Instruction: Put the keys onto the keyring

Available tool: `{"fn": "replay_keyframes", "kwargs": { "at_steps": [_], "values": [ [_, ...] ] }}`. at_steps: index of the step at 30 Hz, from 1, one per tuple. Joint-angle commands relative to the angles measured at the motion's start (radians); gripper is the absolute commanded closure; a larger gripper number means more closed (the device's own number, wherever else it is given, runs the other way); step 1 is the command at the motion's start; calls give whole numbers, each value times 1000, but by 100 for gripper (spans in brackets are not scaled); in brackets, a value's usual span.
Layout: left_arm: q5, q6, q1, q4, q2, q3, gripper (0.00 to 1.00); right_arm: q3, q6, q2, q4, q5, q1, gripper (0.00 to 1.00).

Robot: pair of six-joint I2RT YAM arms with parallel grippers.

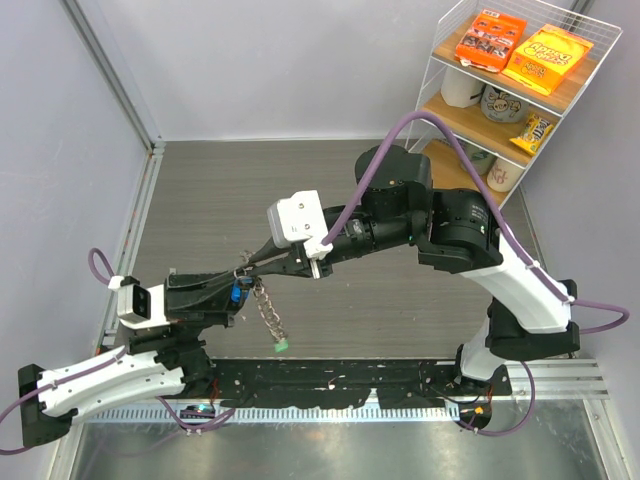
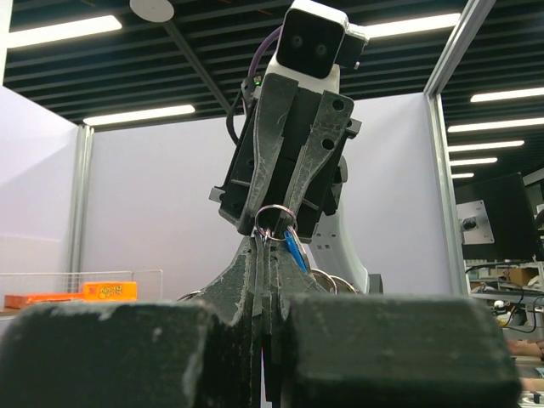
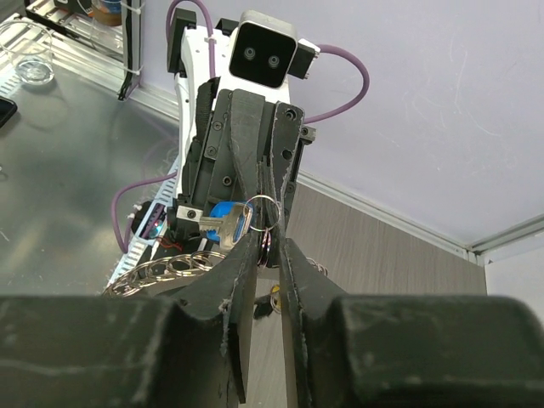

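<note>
Both grippers meet tip to tip above the table's near left. My left gripper (image 1: 240,287) is shut on a small silvery keyring (image 2: 276,223); its fingers (image 2: 242,280) are pressed together below the ring. My right gripper (image 1: 252,266) pinches the same keyring (image 3: 264,212) from the other side, its fingers (image 3: 242,263) a narrow gap apart. A silvery key with a blue head (image 3: 223,223) hangs at the ring and also shows in the left wrist view (image 2: 295,251) and the top view (image 1: 233,295). A chain of linked rings (image 1: 268,312) hangs down to a green tag (image 1: 281,345).
A wire shelf (image 1: 520,80) with snack boxes and cups stands at the back right. A black perforated rail (image 1: 330,385) runs along the near edge between the arm bases. The grey table (image 1: 220,190) is walled at the left and back.
</note>
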Motion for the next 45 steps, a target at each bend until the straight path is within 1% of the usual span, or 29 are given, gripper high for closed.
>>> {"fn": "replay_keyframes", "kwargs": {
  "at_steps": [1,5,8,14,20,22,24,28,31,34,40,45],
  "values": [
    [7,-3,1,45,-14,7,100,36,15,3,24,-10,-8,79],
    [14,-5,1,53,-17,7,100,34,12,7,11,-18,-10,85],
    [17,-8,1,56,-20,8,100,36,9,11,-1,-21,-11,94],
    [36,-17,0,64,-15,18,100,21,0,0,-21,-53,-18,95],
    [45,-28,1,45,-26,22,100,-61,21,-56,49,-44,-27,94],
    [41,-31,0,29,-38,21,94,-103,27,-82,80,-36,-27,94],
    [30,-37,1,7,-55,19,83,-142,33,-110,105,-24,-27,95],
    [25,-45,1,-60,-101,22,68,-200,49,-154,146,3,-27,95],
    [27,-59,0,-105,-132,25,61,-260,59,-197,175,25,-28,94],
    [31,-60,1,-137,-161,24,57,-308,76,-243,220,39,-27,95],
    [4,-57,1,-223,-198,30,55,-345,99,-279,231,48,-27,95],
    [14,-60,1,-286,-186,70,54,-386,116,-305,235,57,-27,94]
  ]
}}
